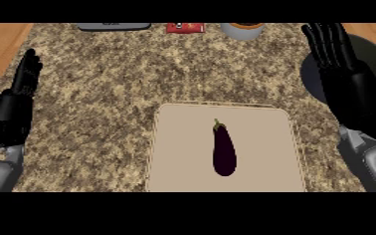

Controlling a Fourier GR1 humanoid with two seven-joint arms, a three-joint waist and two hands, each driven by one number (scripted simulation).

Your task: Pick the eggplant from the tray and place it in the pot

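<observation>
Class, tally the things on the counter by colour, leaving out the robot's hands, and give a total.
Purple: 1, the eggplant
Beige: 1, the tray
Red: 1, the packet at the far edge
Grey: 2, the flat object and the cup
Black: 1, the pot
Total: 6

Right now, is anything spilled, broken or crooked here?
No, nothing stands out. The eggplant lies whole and flat on the tray, stem pointing away from the robot, and nothing is spilled on the counter.
</observation>
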